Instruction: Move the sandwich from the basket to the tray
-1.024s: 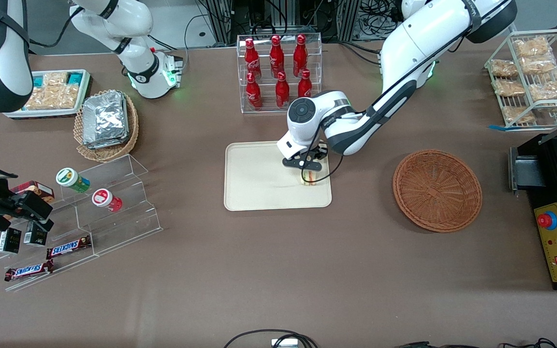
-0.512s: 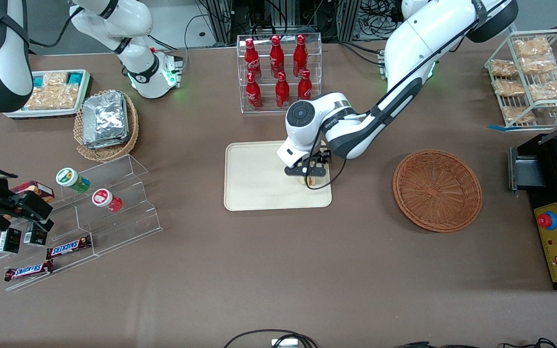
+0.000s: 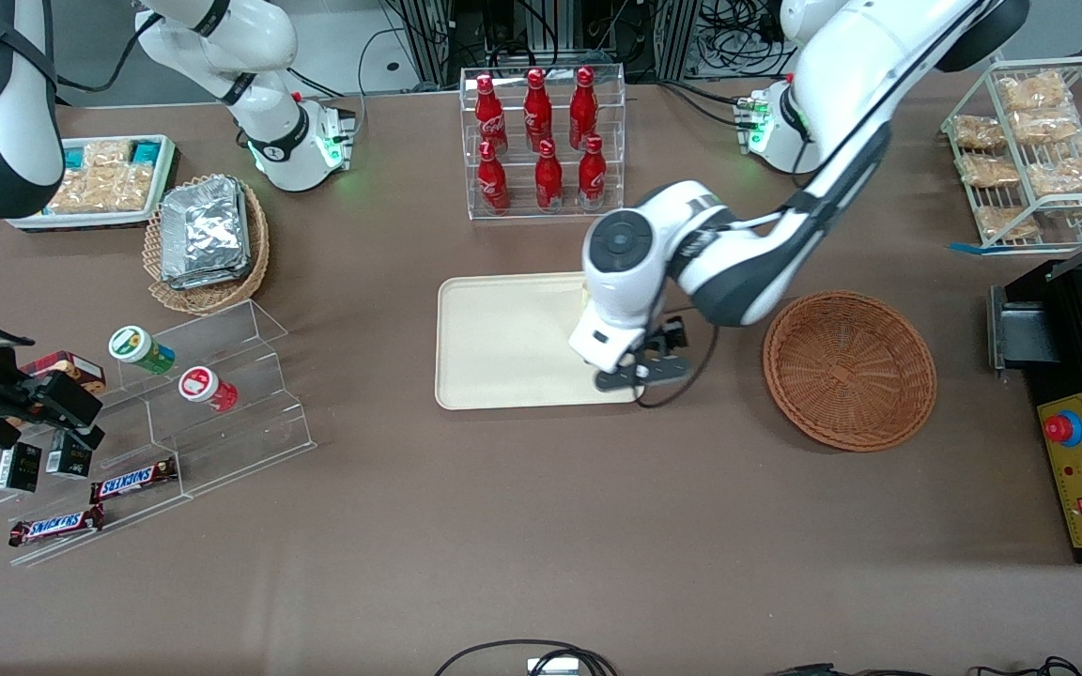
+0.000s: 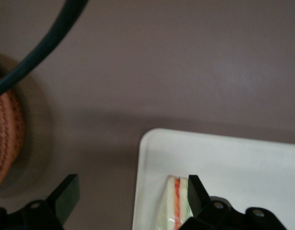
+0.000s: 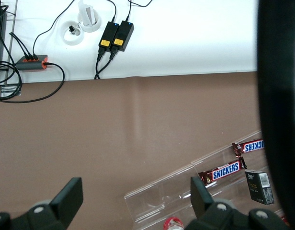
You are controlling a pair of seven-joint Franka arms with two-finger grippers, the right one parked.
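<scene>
Looking down from the front camera, I see my left arm's hand [image 3: 642, 372] hanging over the corner of the tray [image 3: 503, 347] nearest the basket [image 3: 849, 369], low in the centre of the frame. The arm's white wrist covers that corner, so from here the sandwich is hidden completely. The basket sits on the brown surface [image 3: 541, 526] toward the working arm's end, well apart from the tray, and nothing shows inside it.

From the wrist camera I can make out the sandwich [image 4: 175, 203] lying on the tray [image 4: 233, 163], close to its rounded corner. Only part of the wedge shows: pale bread with a red-orange stripe, its lower end cut off by the frame edge and one side covered by a dark finger [image 4: 198, 194]. The other finger [image 4: 67, 195] stands well apart over bare surface, so the hand [image 4: 132, 196] is spread wide and grips nothing. I cannot tell whether the nearer finger touches the wrap. A sliver of the basket [image 4: 6, 139] shows at the frame edge, with a dark cable [image 4: 42, 48] crossing above it.
</scene>
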